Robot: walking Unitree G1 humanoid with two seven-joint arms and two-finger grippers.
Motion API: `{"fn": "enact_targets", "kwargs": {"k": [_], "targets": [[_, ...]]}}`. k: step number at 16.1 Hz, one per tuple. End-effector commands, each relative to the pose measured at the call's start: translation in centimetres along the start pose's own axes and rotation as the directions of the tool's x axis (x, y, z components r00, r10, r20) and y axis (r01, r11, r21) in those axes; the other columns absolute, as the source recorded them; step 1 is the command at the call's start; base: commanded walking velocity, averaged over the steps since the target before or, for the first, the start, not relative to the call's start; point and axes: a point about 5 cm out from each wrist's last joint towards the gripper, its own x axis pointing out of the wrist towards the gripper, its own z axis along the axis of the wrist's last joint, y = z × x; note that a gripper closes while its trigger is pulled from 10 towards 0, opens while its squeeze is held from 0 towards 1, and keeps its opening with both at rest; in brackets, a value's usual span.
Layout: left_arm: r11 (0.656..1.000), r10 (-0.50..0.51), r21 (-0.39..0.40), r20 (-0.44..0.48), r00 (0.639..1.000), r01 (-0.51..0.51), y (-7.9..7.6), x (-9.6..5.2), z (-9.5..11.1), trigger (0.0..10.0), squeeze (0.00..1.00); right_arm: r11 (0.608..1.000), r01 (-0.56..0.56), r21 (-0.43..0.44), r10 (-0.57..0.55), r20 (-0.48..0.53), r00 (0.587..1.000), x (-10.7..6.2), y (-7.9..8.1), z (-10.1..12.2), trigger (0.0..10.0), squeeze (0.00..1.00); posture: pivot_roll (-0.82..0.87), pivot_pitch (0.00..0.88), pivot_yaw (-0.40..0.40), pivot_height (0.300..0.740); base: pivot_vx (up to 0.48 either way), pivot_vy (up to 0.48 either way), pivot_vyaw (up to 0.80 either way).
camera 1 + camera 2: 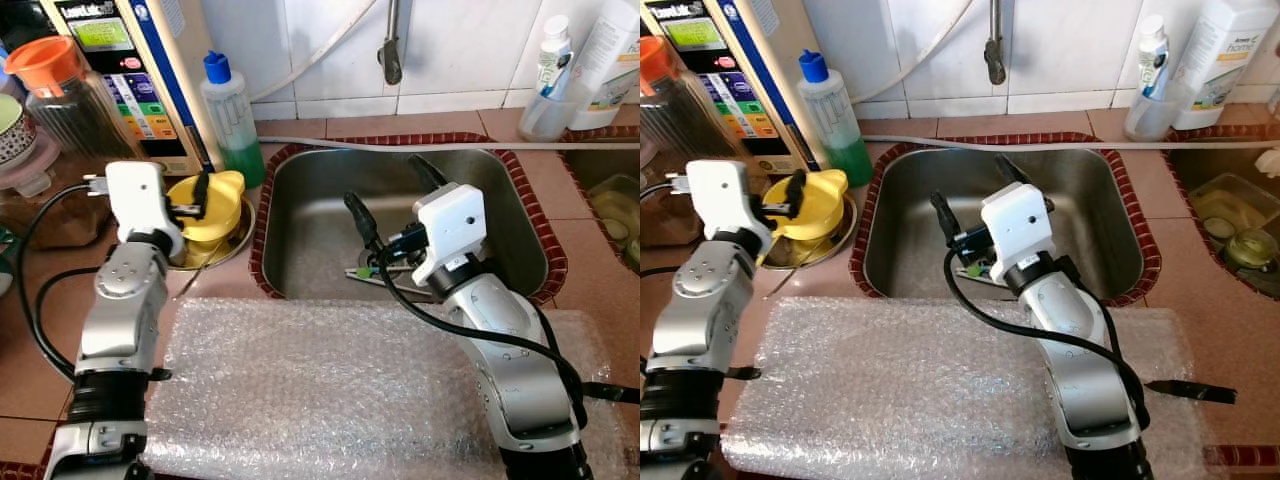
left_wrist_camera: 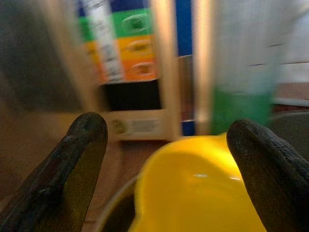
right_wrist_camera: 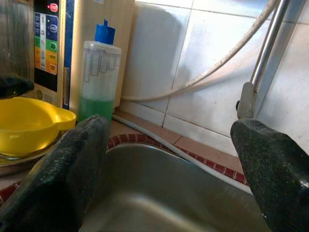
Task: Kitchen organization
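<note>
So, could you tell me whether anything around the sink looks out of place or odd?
A sheet of bubble wrap lies spread over the counter in front of the sink, unusual for a worktop. A small green-handled item lies in the sink bottom. Nothing looks spilled or broken.

The sink (image 1: 500,190) is brushed steel with a dull, smooth sheen, and its rim is edged in small dark red mosaic tile. The surface (image 1: 585,255) around it is matt terracotta tile; the wall (image 1: 470,45) behind is glossy white tile. A sheet of clear bubble wrap (image 1: 330,390) looks crinkled and shiny. The yellow bowl (image 1: 810,205) is glossy smooth plastic, sitting in a shiny metal dish (image 1: 835,245). The soap bottle (image 1: 232,120) is translucent plastic with a blue plastic cap. Both arms are silver metal with white plastic housings; the left pincer (image 2: 169,159) and right pincer (image 3: 174,164) have matt black, finely grained fingers.
</note>
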Motion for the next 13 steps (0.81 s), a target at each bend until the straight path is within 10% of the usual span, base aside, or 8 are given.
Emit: {"fn": "enact_targets", "kwargs": {"k": [1,13], "targets": [[0.998,0.063,0.01,-0.008,0.998,-0.063,1.3,0.5,0.1,10.0,0.0,1.0,-0.016,0.008,0.016,0.014,1.0,0.3,0.2,0.4,10.0,0.0,-0.24,0.156,0.122,0.74,0.0,0.0,0.0],[0.995,0.101,0.039,-0.189,0.977,-0.095,2.7,1.5,-2.2,10.0,0.0,1.0,-0.007,0.006,0.007,0.006,1.0,0.1,0.5,0.2,10.0,0.0,-0.25,0.155,0.141,0.74,0.0,0.0,0.0]]}}
